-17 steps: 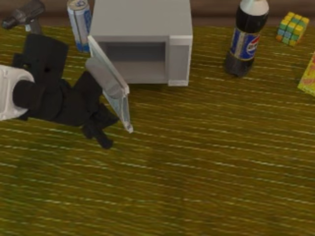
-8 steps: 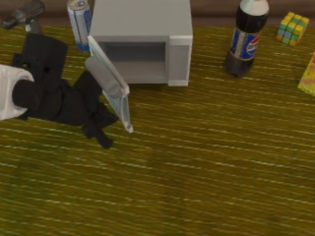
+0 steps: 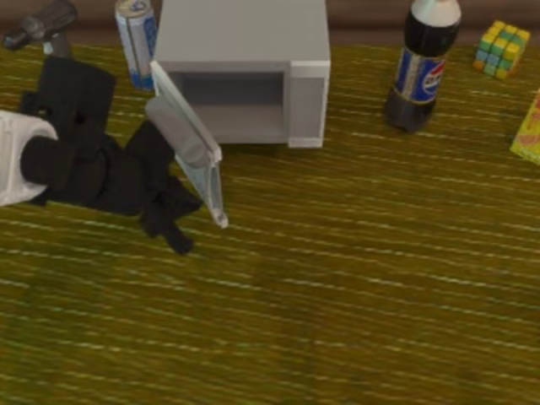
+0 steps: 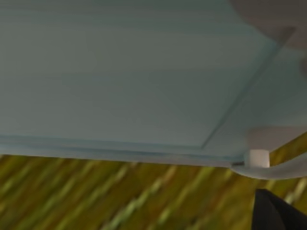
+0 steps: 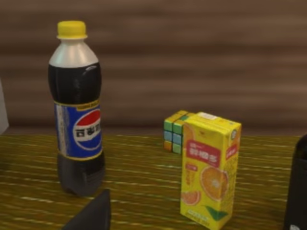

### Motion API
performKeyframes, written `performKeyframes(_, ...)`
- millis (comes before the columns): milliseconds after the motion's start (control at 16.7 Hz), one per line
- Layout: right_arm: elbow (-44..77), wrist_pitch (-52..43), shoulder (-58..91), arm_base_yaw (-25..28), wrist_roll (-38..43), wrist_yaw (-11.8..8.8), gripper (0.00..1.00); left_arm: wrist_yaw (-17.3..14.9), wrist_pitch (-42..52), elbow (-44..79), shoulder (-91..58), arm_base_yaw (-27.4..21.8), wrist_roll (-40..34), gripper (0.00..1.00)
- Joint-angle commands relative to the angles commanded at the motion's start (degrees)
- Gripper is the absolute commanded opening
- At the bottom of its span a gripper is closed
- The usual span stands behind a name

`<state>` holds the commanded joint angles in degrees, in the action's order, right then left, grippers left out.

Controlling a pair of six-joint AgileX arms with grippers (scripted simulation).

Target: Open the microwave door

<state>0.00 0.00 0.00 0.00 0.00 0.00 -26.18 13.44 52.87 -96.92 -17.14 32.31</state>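
Since the microwave door (image 3: 187, 145) is already swung well out from the microwave (image 3: 242, 67), which sits against the far edge of the worktop (image 3: 354, 287) a bit left of centre, I'd call this the tail end of the pull. The cavity is showing and the door's free edge points toward the near side of the worktop, slightly to the right.

My left hand (image 3: 171, 221) is tucked just beside the outer face of the door, near its free edge. Honestly I can't tell from the top view whether the fingers are clamped on anything. The left wrist view is nearly filled with the door's glass and only shows a small white stub at its corner plus one dark fingertip (image 4: 276, 213).

To do this bit well, I'd sweep the hand on an arc around the hinge instead of yanking straight back, so the door doesn't bind or drag the whole box. I'd also watch the can (image 3: 137, 40) standing just left of the microwave, because the door and my forearm are heading that way.

The right arm is parked off to the right side; its camera just sees the cola bottle (image 5: 78, 108), the juice carton (image 5: 209, 168) and the puzzle cube (image 5: 174, 130).
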Motion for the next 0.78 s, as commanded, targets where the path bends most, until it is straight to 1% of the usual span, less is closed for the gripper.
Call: performKeyframes(780, 0.0, 0.0, 0.0, 0.0, 0.0, 0.0, 1.0, -0.36, 0.33, 0.07, -0.02, 0.27, 0.63, 0.0)
